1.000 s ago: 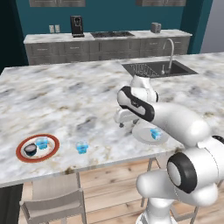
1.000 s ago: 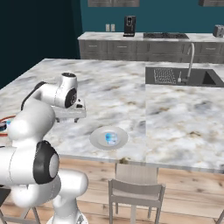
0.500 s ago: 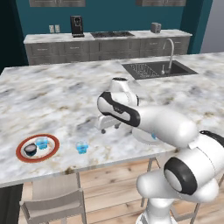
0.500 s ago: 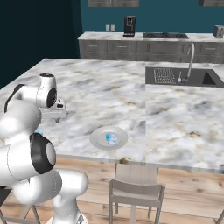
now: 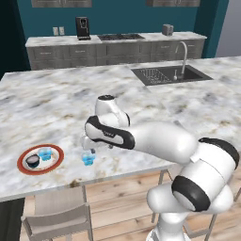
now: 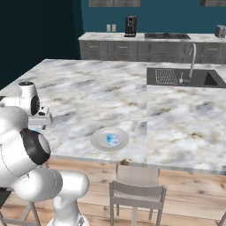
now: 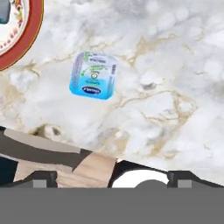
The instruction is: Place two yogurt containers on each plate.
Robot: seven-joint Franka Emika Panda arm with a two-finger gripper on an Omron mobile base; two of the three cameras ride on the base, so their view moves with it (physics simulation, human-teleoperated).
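- At the far left of the left base view we saw the orange-rimmed plate (image 5: 41,159) on the marble tabletop (image 5: 56,103) near its front edge. It held two cups: the black yogurt cup (image 5: 32,161) on its left part and a blue yogurt cup (image 5: 45,153) just beside it to the right.
- Right of that plate, apart from its rim, a loose blue yogurt cup (image 5: 88,158) stood directly on the tabletop, close to the front edge.
- In the hand view this loose cup (image 7: 93,75) showed its square printed lid face-on, slightly rotated; we could make out no clear long axis. The plate's red rim (image 7: 27,41) curved in the upper left corner, clear of the cup.
- The pincer (image 5: 87,143) hung just above the loose cup with its jaws spread wide and nothing between them.
- Further right, in the right base view, the plain white-grey plate (image 6: 98,140) lay near the front edge with one blue yogurt cup (image 6: 111,140) standing at its centre.
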